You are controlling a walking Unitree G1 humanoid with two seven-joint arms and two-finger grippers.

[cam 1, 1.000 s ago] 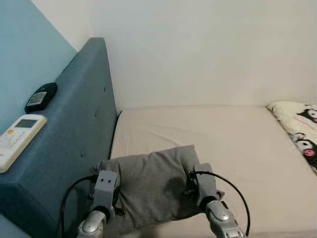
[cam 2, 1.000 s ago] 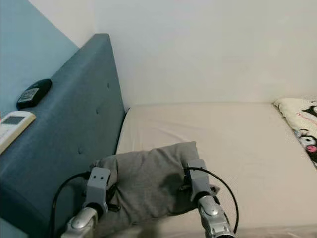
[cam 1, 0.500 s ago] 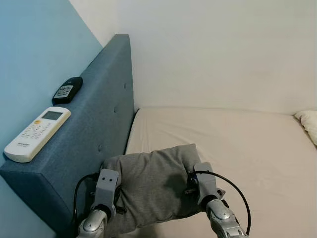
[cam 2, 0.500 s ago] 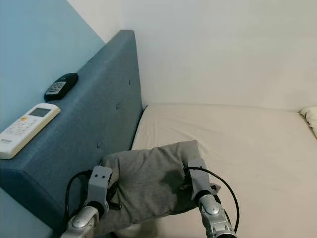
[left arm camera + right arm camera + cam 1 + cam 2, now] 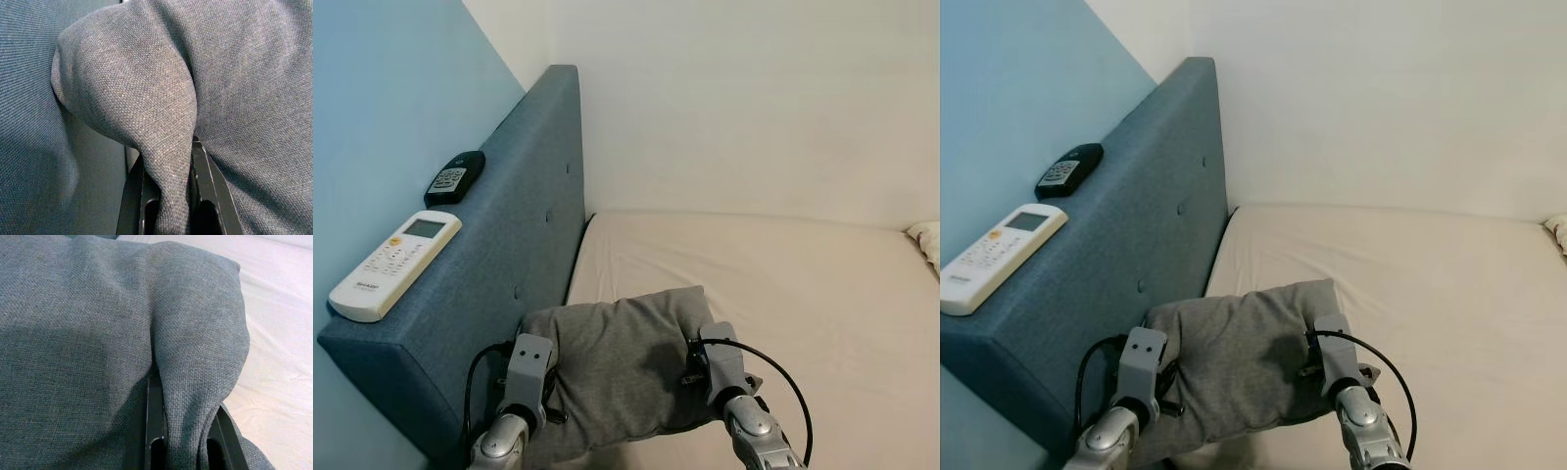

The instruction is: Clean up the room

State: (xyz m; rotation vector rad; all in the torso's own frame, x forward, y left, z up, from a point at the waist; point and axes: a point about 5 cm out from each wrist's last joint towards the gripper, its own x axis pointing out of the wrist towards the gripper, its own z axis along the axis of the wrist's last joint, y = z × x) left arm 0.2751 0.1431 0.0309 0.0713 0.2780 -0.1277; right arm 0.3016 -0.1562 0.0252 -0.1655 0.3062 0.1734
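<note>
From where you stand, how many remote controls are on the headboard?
2. A white remote lies on top of the blue headboard nearest you, and a small black remote lies farther along the same ledge toward the wall. Others could lie outside the camera's view.

The two head views look forward and down from above the bed — both share the blue upholstered headboard point(image 5: 499, 255) on the left and the cream mattress point(image 5: 783, 284). Each wrist camera sits very close, looking along its fingers into the grey woven-fabric pillow point(image 5: 234, 73).
</note>
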